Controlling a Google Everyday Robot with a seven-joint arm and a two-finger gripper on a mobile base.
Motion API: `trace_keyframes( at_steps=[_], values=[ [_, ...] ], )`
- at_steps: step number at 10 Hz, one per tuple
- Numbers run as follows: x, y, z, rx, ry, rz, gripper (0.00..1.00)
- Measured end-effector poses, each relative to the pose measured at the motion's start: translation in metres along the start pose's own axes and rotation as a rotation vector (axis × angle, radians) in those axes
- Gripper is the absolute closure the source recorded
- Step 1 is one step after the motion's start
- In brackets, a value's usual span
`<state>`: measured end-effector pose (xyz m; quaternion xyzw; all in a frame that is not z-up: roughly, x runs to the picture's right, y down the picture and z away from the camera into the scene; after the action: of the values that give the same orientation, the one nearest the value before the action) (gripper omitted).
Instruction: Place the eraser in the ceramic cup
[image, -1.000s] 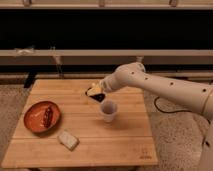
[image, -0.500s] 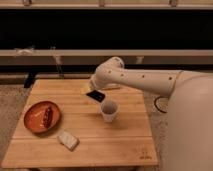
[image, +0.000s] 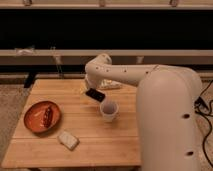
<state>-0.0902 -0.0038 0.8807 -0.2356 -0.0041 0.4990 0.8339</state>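
Note:
The white ceramic cup (image: 109, 109) stands upright near the middle of the wooden table (image: 120, 145). My gripper (image: 95, 94) hangs above the table, up and to the left of the cup and close to its rim. A dark flat piece shows at the gripper's tip; I cannot tell whether it is the eraser or part of the gripper. A pale rectangular block (image: 68, 140) lies on the table near the front left, well away from the gripper.
An orange plate (image: 32, 122) with a dark snack on it sits at the table's left. A pale packet (image: 111, 84) lies behind the arm near the back edge. My bulky white arm (image: 165, 110) fills the right side.
The arm has swung left and toward the camera, so it now covers the right side. The gripper stays close to the cup's upper left. The cup, plate and pale block have not moved.

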Motion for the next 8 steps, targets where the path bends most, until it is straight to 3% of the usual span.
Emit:
trace_keyframes(
  at_steps=[8],
  values=[
    [0.009,-0.006,0.049,0.022,0.135,-0.027,0.2]
  ],
)
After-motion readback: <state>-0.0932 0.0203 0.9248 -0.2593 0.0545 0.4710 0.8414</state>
